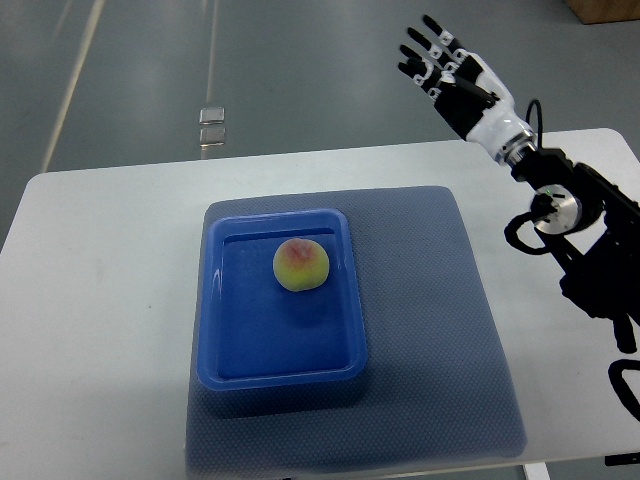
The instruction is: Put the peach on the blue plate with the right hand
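1. Hanging raised beyond the far right corner of the white rectangular table (100, 300), well apart from everything on it: the black-and-white robotic right hand (455, 78), fingers (418, 48) spread and relaxed, holding nothing, palm angled toward the floor past the table edge.
2. Trailing back from that hand toward the picture's right edge: a black jointed forearm (575, 230) with a looped cable and a silver round fitting. No left arm anywhere in view.
3. Lying under and left of the arm: a grey-blue textured rectangular mat (440, 330), covering the middle of the table.
4. Sitting on the mat's left half: a bright blue glossy rectangular plastic plate (225, 360), really a shallow tray with a raised rim.
5. Resting inside that plate, toward its far middle and touching the floor of the tray: a small round yellow-green peach (301, 265) with a pink-red blush on top. Looks already placed, so little of the task seems left.
6. Handling, as a judgement only: probably light, roundish and prone to rolling on the slick tray floor; skin likely matte enough to grip, flesh easily bruised if real, stiffer if a replica, which cannot be told from here.
7. Best taken from above, fingers wrapped around the widest girth on opposite sides, with gentle pressure and clear of the tray rim.
8. Beyond the table: grey floor with pale stripes and a small shiny square object (211, 128).
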Tool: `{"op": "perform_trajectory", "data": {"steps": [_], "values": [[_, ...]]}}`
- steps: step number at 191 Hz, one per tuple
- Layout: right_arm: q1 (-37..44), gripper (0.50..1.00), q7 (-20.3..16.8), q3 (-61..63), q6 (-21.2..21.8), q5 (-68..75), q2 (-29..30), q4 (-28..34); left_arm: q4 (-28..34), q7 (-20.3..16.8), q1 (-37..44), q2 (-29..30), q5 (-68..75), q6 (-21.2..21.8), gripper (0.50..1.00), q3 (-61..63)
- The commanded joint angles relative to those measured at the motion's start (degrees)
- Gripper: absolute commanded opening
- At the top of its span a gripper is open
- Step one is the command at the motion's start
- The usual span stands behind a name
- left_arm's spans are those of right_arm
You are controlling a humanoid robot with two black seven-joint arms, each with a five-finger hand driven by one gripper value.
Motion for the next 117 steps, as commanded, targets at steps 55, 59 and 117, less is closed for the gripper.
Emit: {"op": "perform_trajectory", "data": {"steps": [55, 59, 117], "values": [[-5.60, 0.934, 1.98, 2.73, 7.05, 9.62, 4.27, -8.65, -0.13, -0.01, 0.00, 0.00, 0.09, 0.25, 1.000, 0.11], [-5.60, 0.934, 1.98, 2.73, 6.96, 9.53, 4.27, -8.65, -0.13, -0.01, 0.00, 0.00, 0.09, 0.25, 1.000, 0.11], [-5.16, 0.932, 1.89, 0.80, 6.52, 9.35, 4.88, -9.09, -0.13, -0.01, 0.00, 0.00, 0.18, 0.08, 1.000, 0.11]]}}
